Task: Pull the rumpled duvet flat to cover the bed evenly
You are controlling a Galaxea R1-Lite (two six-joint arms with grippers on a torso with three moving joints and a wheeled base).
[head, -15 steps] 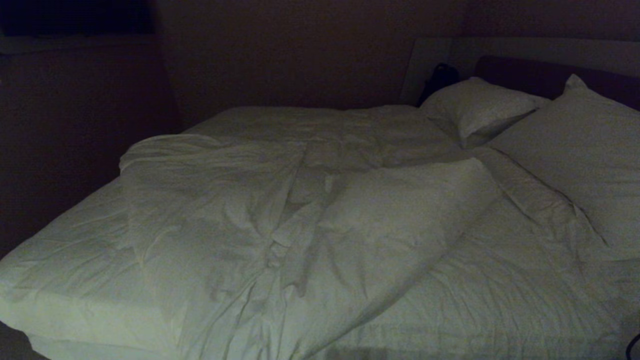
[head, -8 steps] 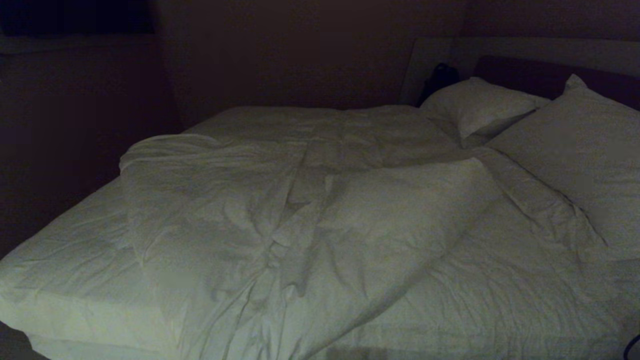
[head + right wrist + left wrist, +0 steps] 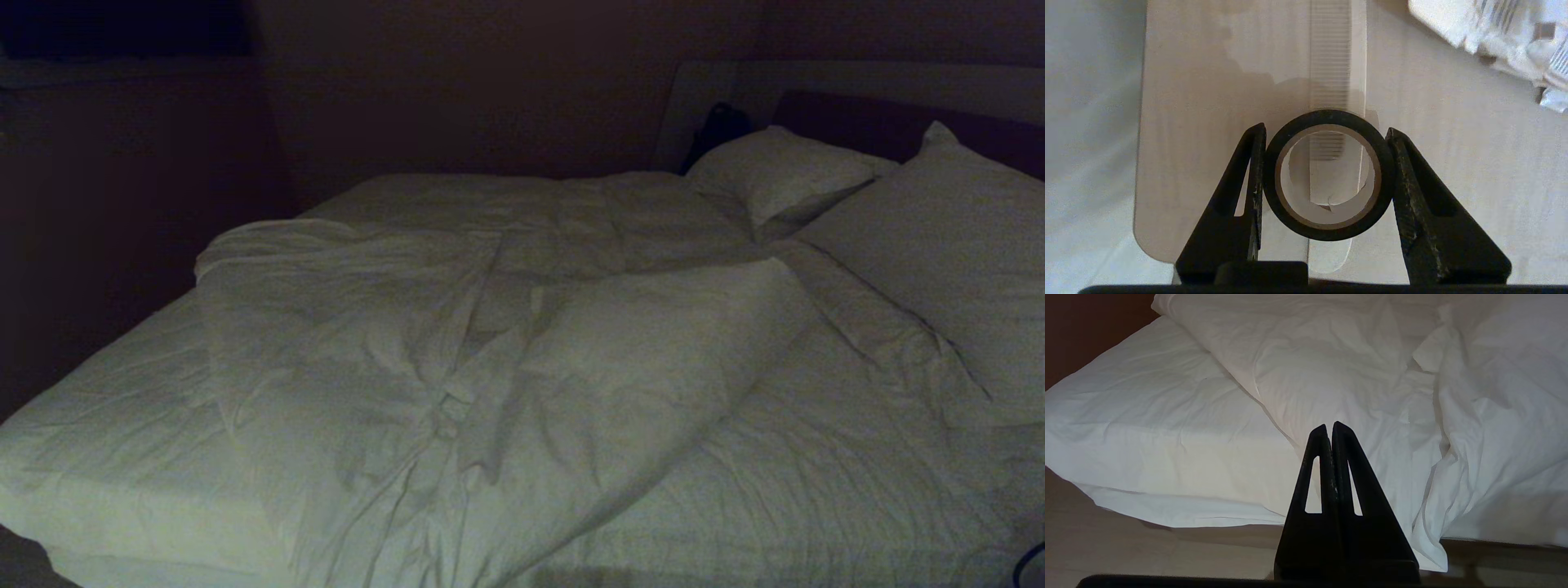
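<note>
The duvet [image 3: 457, 351] lies rumpled in a heap across the middle of the bed [image 3: 106, 425], folded back so the mattress sheet is bare at the left and the front right. One fold hangs over the near edge [image 3: 1429, 522]. My left gripper [image 3: 1329, 424] is shut and empty, held low in front of the bed's near corner, short of the duvet [image 3: 1331, 375]. My right gripper [image 3: 1326, 129] points down at a pale surface and is shut on a black tape roll [image 3: 1327, 117]. Neither arm shows in the head view.
Two white pillows [image 3: 784, 175] [image 3: 963, 245] lean at the dark headboard [image 3: 865, 122], with a dark object [image 3: 718, 126] beside them. Pale floor [image 3: 1126, 551] runs along the bed's near side. Crumpled wrapping [image 3: 1506, 36] and a clear strip [image 3: 1331, 61] lie under the right gripper.
</note>
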